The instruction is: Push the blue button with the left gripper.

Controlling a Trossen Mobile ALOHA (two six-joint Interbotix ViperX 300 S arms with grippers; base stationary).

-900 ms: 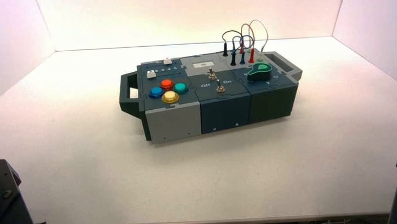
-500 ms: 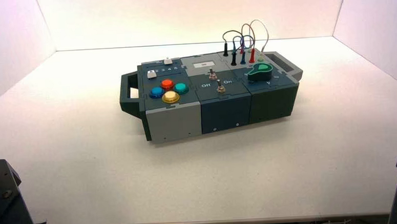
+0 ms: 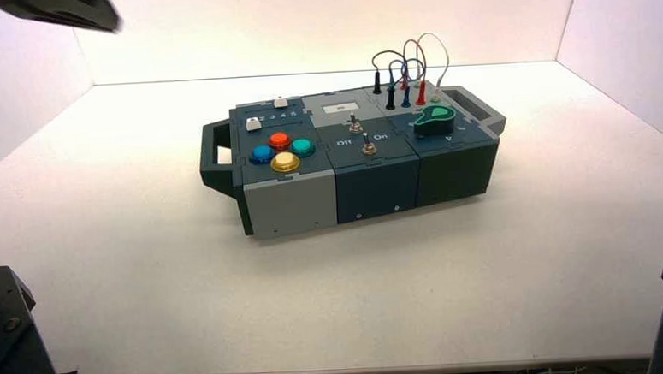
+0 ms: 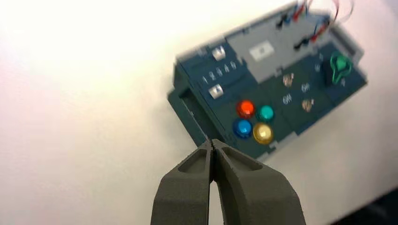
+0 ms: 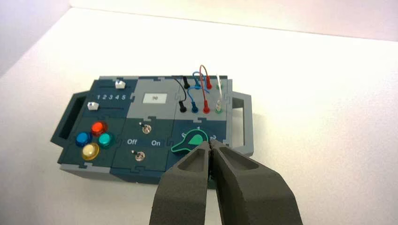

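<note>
The blue button [image 3: 260, 153] sits at the left of a cluster of four round buttons on the box's [image 3: 290, 202] left part, beside the red [image 3: 279, 141], teal-green [image 3: 301, 147] and yellow [image 3: 285, 162] ones. In the left wrist view the blue button [image 4: 243, 127] lies far beyond my left gripper [image 4: 213, 143], which is shut and empty, high above the table. A dark part of the left arm [image 3: 62, 11] shows at the high view's top left. My right gripper [image 5: 210, 143] is shut and empty, held back from the box.
The box also bears two white sliders [image 5: 93, 106], two toggle switches [image 5: 146, 127] lettered Off and On, a green knob [image 5: 190, 140], plugged wires [image 5: 205, 91] and end handles [image 3: 215, 154]. Dark arm bases [image 3: 6, 341] stand at the near corners.
A dark part of the left arm has come into the high view at the top left. The box has not moved.
</note>
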